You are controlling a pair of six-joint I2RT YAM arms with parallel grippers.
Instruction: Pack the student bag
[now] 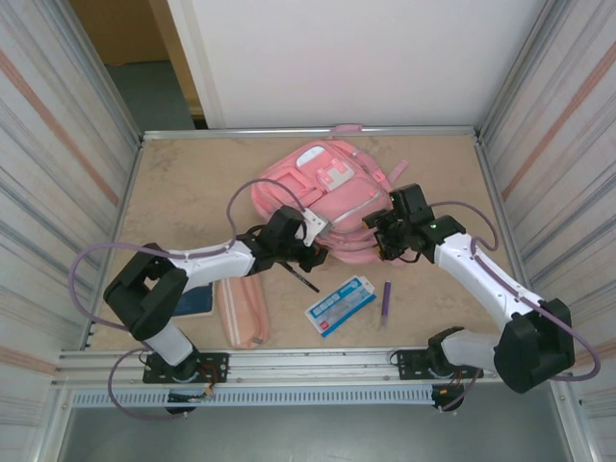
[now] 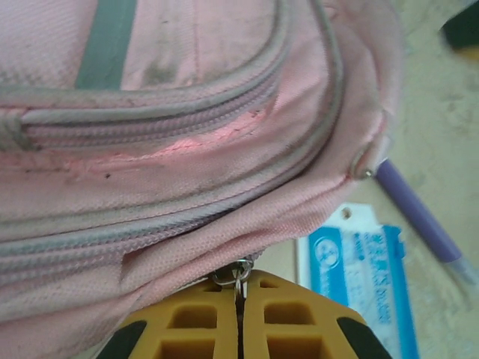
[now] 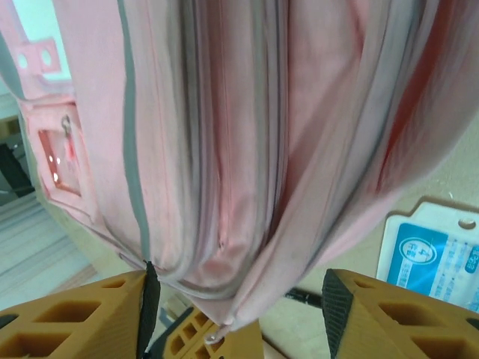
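The student bag (image 1: 327, 192), a big pink backpack with grey zips, lies at the back middle of the table. My left gripper (image 1: 313, 252) is at its near edge. In the left wrist view its jaws (image 2: 239, 299) are shut on a small metal zipper pull ring (image 2: 238, 275) of the bag (image 2: 187, 149). My right gripper (image 1: 380, 236) is at the bag's near right edge. Its fingers (image 3: 146, 299) stand open on either side of a hanging fold of the bag (image 3: 247, 187), not pinching it. The left gripper's orange fingers (image 3: 224, 336) show just beneath.
In front of the bag lie a salmon pencil case (image 1: 241, 310), a blue book (image 1: 195, 300), a blue-and-white packet (image 1: 340, 304), a purple pen (image 1: 386, 300) and a black pen (image 1: 301, 277). Striped walls close in both sides of the table.
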